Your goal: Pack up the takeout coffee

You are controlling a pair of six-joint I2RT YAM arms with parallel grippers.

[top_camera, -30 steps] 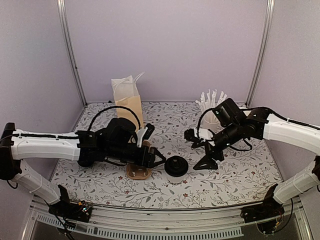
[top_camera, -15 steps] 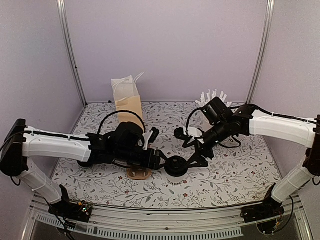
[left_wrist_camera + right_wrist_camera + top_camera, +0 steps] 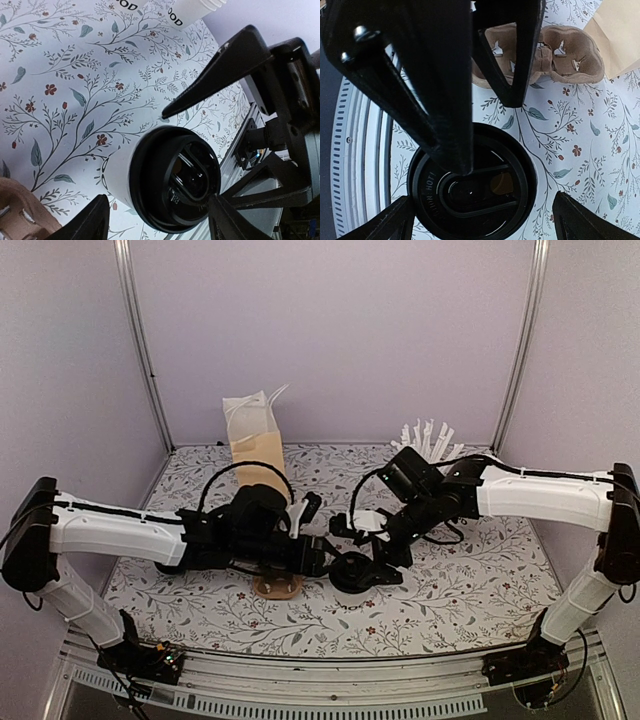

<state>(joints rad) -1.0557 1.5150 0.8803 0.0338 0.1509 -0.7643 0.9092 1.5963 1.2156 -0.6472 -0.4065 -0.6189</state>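
Note:
One takeout coffee, a white paper cup with a black lid [image 3: 352,571], stands on the flowered table just right of the carrier. My left gripper [image 3: 325,562] reaches it from the left and is open. In the left wrist view its fingers [image 3: 92,222] straddle the cup [image 3: 172,185] with a gap on each side. My right gripper [image 3: 377,558] hangs over the cup from the right, open. In the right wrist view its fingertips [image 3: 590,222] flank the lid [image 3: 472,185]. The brown paper bag [image 3: 256,447] stands at the back left.
A brown pulp cup carrier [image 3: 277,586] lies left of the cup, above it in the right wrist view [image 3: 540,50]. White lidless cups [image 3: 192,10] stand beyond the coffee. A white cup of straws [image 3: 425,435] is behind the right arm. The table's front rail [image 3: 330,680] is close.
My right gripper has moved left and down from the straw cup to the lidded cup. My left gripper has slid right, off the carrier, up to the cup's left side.

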